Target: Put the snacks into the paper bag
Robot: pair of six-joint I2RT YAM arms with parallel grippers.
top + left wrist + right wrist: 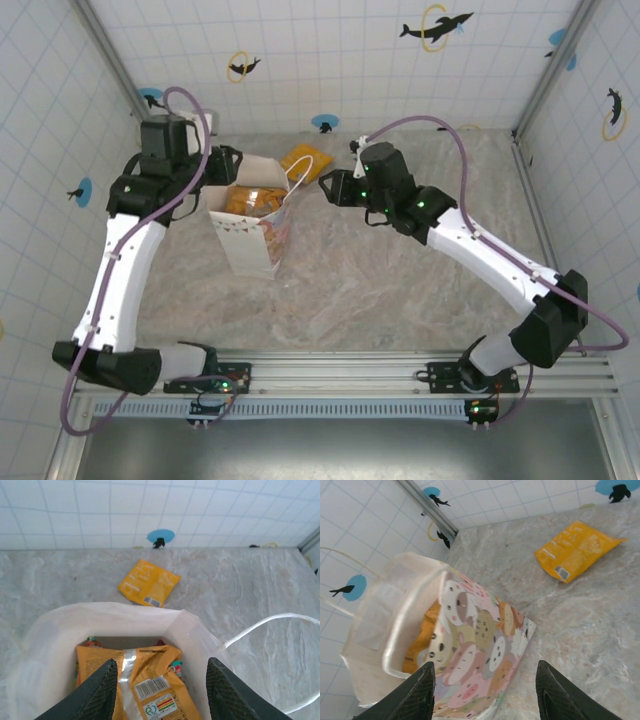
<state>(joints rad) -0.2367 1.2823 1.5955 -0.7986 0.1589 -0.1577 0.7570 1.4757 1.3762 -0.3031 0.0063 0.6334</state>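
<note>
While left gripper (161, 669) hung over mouth of paper bag (127, 611), jaws apart, nothing between them, I judged drop step near done: lift straight up, keep fingers off rim so bag does not tip. Inside lay orange-yellow packets (150, 685), foil crumpled, barcode up. One more orange-yellow packet (149, 584) lay flat on surface (240, 590) beyond bag, near it, not touching. Beside bag's animal-print side hovered right gripper (487, 672), jaws part open, empty; I'd send it for that packet.
</note>
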